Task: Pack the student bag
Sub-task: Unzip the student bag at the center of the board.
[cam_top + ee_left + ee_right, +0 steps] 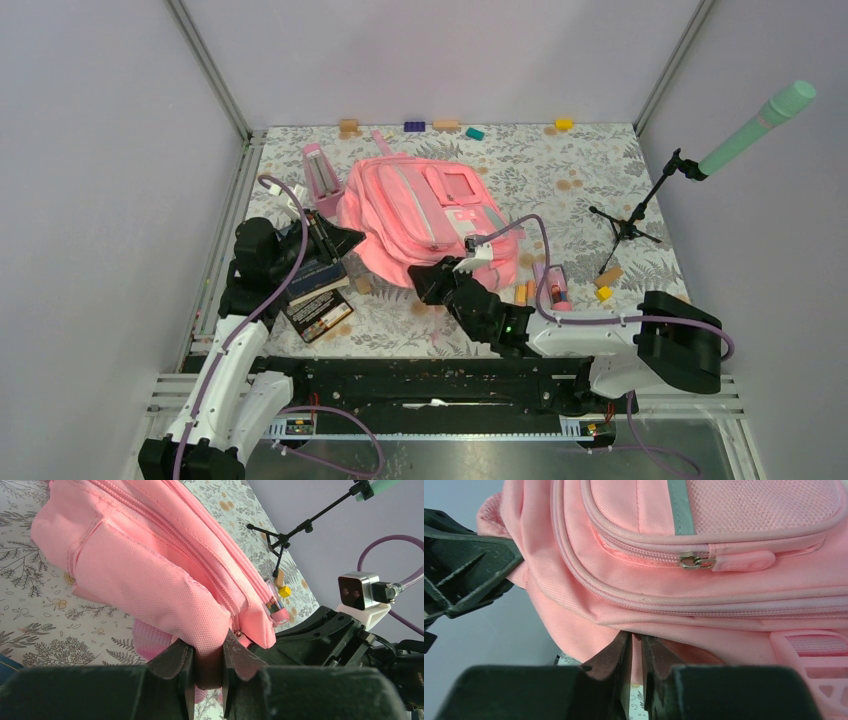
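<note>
The bag is in the middle of the table, its near side held up by the grippers, front side up, with its zips shut. It is big, soft and floppy. It looks puffy but not full, so I think it is light, and it will sag and fold if it is lifted by one spot. The cloth is a bit rough, so it should not slip much. The left gripper is nearly closed and pinches a corner of the side pocket on the bag's left side. The right gripper is at the near edge of the bag. Its jaws are very close together, and a thin fold of pink cloth seems to sit between them. A pinch of thin cloth like that can slide out, so a seam or a padded strap would be a safer place to hold. To open the bag, the best thing to grab is a zip pull, which is small and will need a careful pinch. One gripper should hold the cloth tight near the zip while the other pulls, or the whole bag will just drag along. Some books wait by the left arm.
</note>
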`<state>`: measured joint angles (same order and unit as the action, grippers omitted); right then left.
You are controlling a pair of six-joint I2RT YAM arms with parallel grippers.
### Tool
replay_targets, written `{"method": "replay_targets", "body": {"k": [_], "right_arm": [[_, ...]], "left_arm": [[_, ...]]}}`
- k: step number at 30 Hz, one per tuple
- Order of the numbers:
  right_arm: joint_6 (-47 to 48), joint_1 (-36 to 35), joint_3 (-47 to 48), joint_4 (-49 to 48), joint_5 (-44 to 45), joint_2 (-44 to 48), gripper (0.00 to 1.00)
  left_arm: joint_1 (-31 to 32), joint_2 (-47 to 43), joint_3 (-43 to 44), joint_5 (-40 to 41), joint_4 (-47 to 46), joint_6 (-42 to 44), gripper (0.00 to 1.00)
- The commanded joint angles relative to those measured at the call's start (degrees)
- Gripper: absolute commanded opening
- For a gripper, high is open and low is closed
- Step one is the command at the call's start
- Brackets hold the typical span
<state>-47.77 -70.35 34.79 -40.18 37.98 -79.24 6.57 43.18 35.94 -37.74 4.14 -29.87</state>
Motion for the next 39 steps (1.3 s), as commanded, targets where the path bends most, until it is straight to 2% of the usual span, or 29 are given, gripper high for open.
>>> {"method": "replay_targets", "body": {"k": [1,3,8,15,29,39], "right_arm": [[1.2,0.6,-0.3,-2.8,2.0,4.1,0.03],[1.7,0.6,-0.6,-3.5,1.8,4.5,0.0],[3.0,0.7,0.1,-5.5,0.5,3.0,0.0],[3.1,0.6,1.2,-6.1,-0.6,0.9,0.09],[1.9,0.7,3.6,-6.8,-1.5,-3.4,0.17],[2.0,0.7,4.4,-8.2,-1.7,-5.2,0.26]], "left_arm": [[0.2,-2.2,0.4,-4.0,-6.6,-0.1,0.0],[0.2,-2.3,0.4,-4.0,-6.6,-0.1,0.0],[0.2,-2.2,0.3,-4.1,-6.6,-0.1,0.0],[0.2,-2.3,0.2,-4.2,-6.7,-0.1,0.0],[0.2,-2.8,0.0,-4.2,-6.6,0.0,0.0],[0.2,-2.8,0.0,-4.1,-6.6,0.0,0.0]]}}
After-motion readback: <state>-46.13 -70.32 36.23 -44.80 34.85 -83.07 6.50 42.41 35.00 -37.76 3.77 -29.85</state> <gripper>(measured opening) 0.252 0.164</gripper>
